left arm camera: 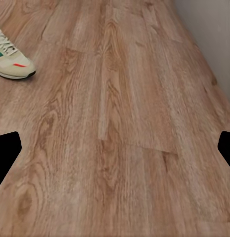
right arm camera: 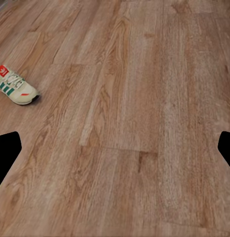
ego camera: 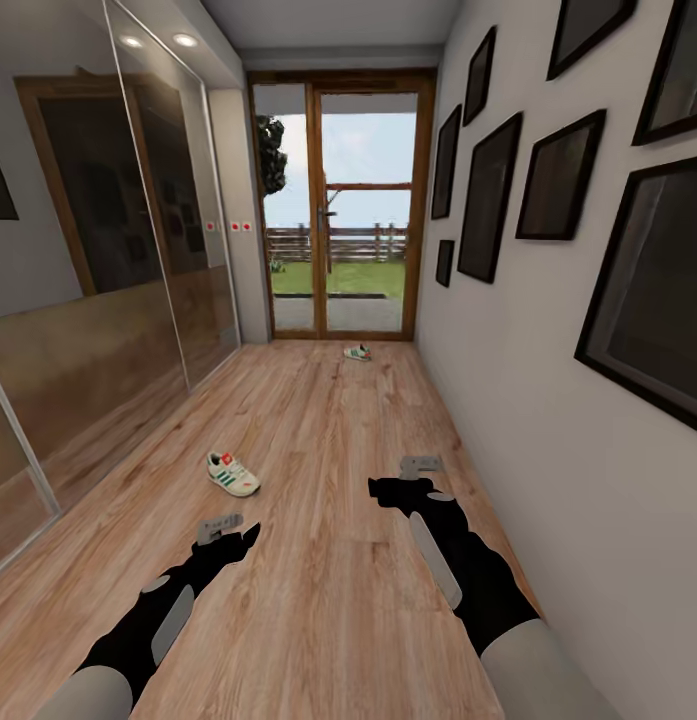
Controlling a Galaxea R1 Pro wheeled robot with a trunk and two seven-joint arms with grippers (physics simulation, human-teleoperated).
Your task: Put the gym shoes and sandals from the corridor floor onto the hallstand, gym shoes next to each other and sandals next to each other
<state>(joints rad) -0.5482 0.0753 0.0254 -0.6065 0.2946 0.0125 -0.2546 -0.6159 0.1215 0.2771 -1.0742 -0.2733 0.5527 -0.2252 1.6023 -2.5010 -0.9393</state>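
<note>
One gym shoe (ego camera: 233, 474), white with green stripes and a red-orange tongue tag, lies on the corridor floor (ego camera: 318, 420) just ahead of my left gripper (ego camera: 220, 527). The same shoe appears in the left wrist view (left arm camera: 11, 59) and in the right wrist view (right arm camera: 16, 88). The other gym shoe (ego camera: 357, 352) lies far off by the glass door. My right gripper (ego camera: 421, 465) hovers over bare planks near the right wall. Both grippers are open, with nothing between their fingers (left arm camera: 7, 150) (right arm camera: 7, 150). The sandals and the hallstand are out of view.
A mirrored sliding wardrobe (ego camera: 98, 320) runs along the left side. The white right wall (ego camera: 548, 420) carries several dark picture frames. A wood-framed glass door (ego camera: 338, 210) closes the far end of the corridor.
</note>
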